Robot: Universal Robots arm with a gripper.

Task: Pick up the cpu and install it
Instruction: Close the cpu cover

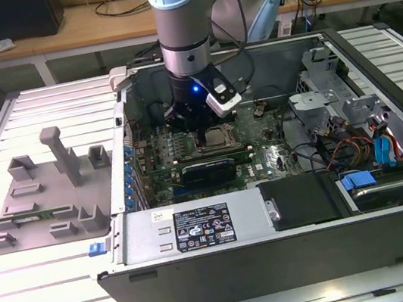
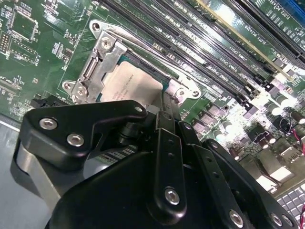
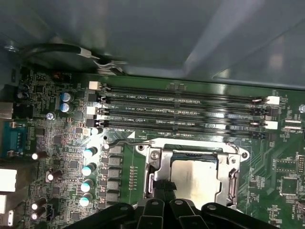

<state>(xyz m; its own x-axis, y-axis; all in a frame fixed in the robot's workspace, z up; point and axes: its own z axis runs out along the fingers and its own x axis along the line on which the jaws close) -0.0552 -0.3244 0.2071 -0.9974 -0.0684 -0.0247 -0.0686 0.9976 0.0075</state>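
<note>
A grey moulded parts tray (image 1: 44, 195) sat at the exterior view's left. Inside the open grey metal case (image 1: 279, 253), the black gripper (image 1: 204, 126) hung over the small silver square cpu (image 3: 193, 179), apparently seated in its steel socket frame (image 3: 159, 164). The claw's grip was shut and empty.

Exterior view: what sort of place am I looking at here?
Probably a robotics lab or test workshop: a robot arm reaches into an open computer case on a slatted metal table, and wooden benches strewn with cables stand behind.

Case (image 1: 280, 261) open above; metal socket frame (image 3: 161, 166) rings cpu (image 3: 195, 181); memory slots (image 3: 181, 117) just beside; case wall (image 3: 143, 33) near.
</note>
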